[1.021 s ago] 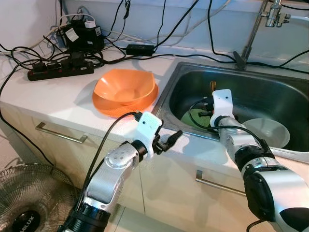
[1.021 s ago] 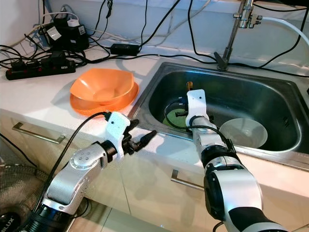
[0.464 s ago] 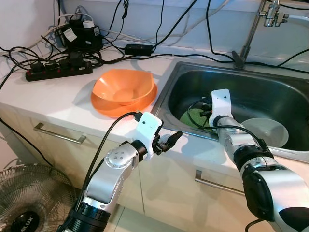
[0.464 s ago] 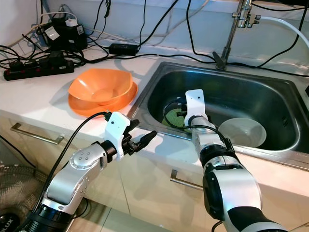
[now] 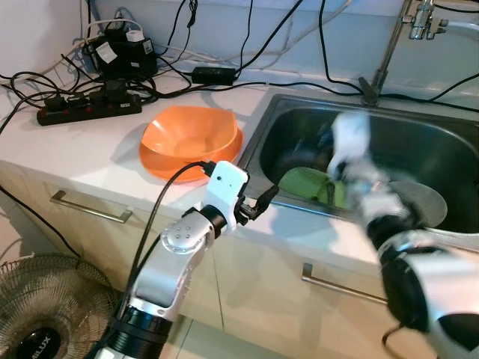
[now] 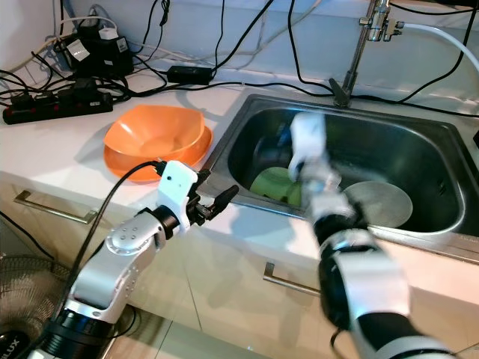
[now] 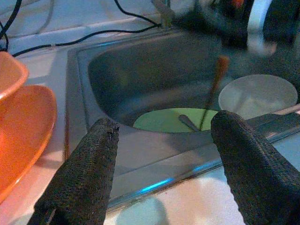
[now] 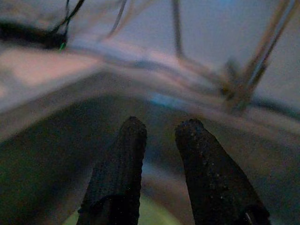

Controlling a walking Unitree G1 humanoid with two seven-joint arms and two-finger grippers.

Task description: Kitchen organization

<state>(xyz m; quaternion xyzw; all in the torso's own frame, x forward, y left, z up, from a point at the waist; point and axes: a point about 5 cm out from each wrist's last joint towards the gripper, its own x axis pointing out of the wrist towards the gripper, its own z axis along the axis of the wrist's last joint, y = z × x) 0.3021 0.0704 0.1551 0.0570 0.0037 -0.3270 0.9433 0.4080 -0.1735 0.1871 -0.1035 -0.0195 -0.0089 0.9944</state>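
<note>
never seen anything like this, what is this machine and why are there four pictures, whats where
This is a humanoid robot standing at a kitchen counter. The two wide pictures come from the two eyes of a camera on its head, looking down, so both show one scene. The other two come from small cameras on its wrists, each looking along that arm's two black fingers.

On the counter sits an orange bowl in an orange plate, with a power strip and cables behind. In the sink lie a green plate, a white bowl and a thin stick-like utensil.

The left gripper hovers at the counter's front edge, its fingers spread wide and holding nothing. The right gripper is over the sink, blurred from moving; its fingers are close together with nothing seen between them.
</note>
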